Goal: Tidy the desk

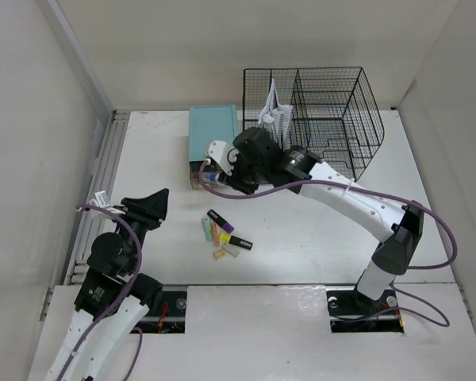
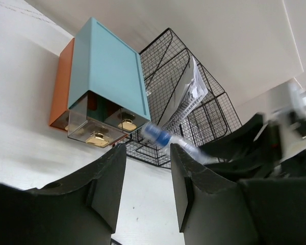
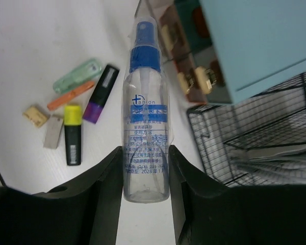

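Top external: desk [image 1: 317,238] fills the view, rail on its left edge.
Wire rack [image 1: 333,111], teal drawer box [image 1: 213,135] at far edge. Right end effector [image 3: 145,153] pinches spray bottle [image 3: 145,102] near the box; left end effector [image 2: 148,158] spread, empty. Risk: smooth bottle slips from the pinch or knocks the drawer fronts.

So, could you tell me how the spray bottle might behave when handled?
The bottle looks clear and empty, so probably light. Its smooth round body may slip or twist in the right pincer, and would likely roll if laid down. Tall and narrow, it may tip if stood up.
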Controlling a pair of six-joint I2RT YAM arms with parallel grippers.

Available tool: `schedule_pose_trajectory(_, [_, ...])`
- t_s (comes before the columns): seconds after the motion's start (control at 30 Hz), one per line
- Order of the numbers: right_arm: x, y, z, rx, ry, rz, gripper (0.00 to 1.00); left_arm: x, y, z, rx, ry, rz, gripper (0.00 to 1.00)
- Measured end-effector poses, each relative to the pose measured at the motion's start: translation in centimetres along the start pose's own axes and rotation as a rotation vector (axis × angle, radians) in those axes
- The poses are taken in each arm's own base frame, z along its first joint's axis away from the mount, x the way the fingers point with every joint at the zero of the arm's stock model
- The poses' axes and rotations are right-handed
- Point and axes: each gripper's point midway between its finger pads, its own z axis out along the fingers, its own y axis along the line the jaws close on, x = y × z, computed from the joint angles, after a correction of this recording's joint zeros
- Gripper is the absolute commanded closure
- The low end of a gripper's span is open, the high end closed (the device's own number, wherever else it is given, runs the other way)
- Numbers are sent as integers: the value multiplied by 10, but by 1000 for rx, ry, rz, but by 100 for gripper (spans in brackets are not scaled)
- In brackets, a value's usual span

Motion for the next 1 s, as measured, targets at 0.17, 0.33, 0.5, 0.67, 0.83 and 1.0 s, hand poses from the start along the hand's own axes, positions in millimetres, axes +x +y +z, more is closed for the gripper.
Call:
schedule_pose_trajectory(0.17, [-45, -28, -11, 85, -76, 3, 100, 1, 2, -1, -5, 4, 3, 63])
schedule_pose_trajectory(0.33, [-45, -37, 33, 100, 0, 17, 100, 2, 3, -1, -7, 10, 6, 63])
schedule_pose_trajectory(0.5, [-12, -32, 76, 67, 144, 30, 100, 2, 4, -4, -7, 11, 7, 63])
schedule_pose_trajectory(0.67, [-9, -39, 73, 73, 171, 43, 100, 2, 4, -4, -6, 11, 8, 63])
schedule_pose_trajectory(0.83, [-18, -51, 62, 97, 144, 57, 100, 1, 3, -4, -3, 8, 6, 63])
schedule_pose_trajectory(1.0, [-18, -52, 62, 95, 152, 59, 100, -1, 2, -7, 6, 0, 2, 63])
